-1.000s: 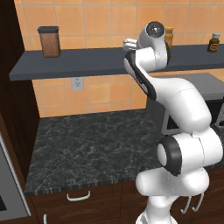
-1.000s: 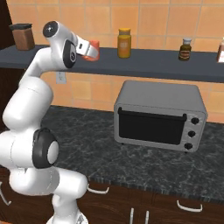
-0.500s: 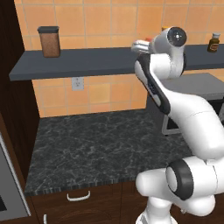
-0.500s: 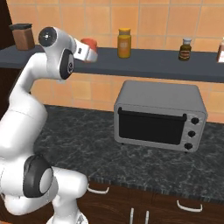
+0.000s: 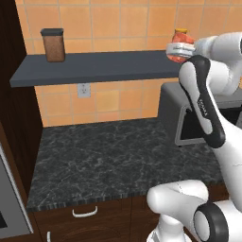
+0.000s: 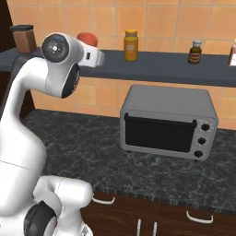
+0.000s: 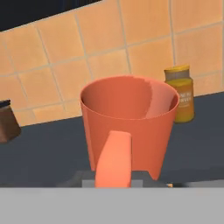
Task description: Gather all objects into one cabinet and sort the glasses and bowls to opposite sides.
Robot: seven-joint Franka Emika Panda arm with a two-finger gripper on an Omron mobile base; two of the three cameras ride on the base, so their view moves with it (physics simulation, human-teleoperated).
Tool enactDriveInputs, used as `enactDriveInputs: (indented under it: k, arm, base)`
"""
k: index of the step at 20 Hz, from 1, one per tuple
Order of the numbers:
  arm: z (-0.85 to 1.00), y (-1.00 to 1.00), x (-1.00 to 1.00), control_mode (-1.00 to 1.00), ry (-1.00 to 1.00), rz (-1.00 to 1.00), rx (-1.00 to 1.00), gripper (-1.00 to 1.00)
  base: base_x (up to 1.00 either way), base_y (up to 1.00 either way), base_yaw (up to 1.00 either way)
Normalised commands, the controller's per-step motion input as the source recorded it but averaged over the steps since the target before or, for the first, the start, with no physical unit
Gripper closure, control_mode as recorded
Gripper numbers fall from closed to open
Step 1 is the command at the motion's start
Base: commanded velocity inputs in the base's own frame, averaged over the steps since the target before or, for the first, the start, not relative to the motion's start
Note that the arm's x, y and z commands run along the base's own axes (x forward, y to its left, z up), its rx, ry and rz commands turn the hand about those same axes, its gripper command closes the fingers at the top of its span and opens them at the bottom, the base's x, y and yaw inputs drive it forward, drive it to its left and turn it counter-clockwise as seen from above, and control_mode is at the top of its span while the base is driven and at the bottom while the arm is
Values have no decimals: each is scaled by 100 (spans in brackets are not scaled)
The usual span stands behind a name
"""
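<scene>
A glossy red mug (image 7: pixel 127 122) with a handle sits upright in front of the hand camera, its handle (image 7: pixel 114 159) facing the lens. My gripper (image 5: pixel 177 48) is shut on the red mug (image 5: pixel 180 41) and holds it at shelf height, just in front of the dark shelf (image 5: pixel 94 67). From the right base view the mug (image 6: pixel 87 38) peeks out above the hand. The mug hides the fingertips. The tumbler, salmon cup and black bowl are out of view.
On the shelf stand a brown canister (image 5: pixel 53 45), a yellow jar (image 6: pixel 131 45) and a small dark bottle (image 6: pixel 196 51). A grey toaster oven (image 6: pixel 166 122) sits on the black marble counter (image 5: pixel 108 160). A dark brown wood panel (image 5: pixel 9 94) borders the left.
The arm has swung to the right along the shelf, carrying the red mug with it. Shelf items and the toaster oven have stayed put.
</scene>
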Motion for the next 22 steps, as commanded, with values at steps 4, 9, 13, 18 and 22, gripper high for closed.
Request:
enactDriveInputs:
  k: [4,9,13,18,22]
  arm:
    - [33,-3,-100,-100,0,30,0,100]
    - [5,6,-99,-100,0,19,-7,100]
    - [0,26,-39,-100,-2,-5,-10,100]
    - [0,4,0,100,0,0,-3,100]
    - [0,0,0,100,0,0,0,100]
  base:
    - [0,0,0]
    - [0,0,0]
    - [0,0,0]
    - [0,-9,-8]
    - [0,-18,-35]
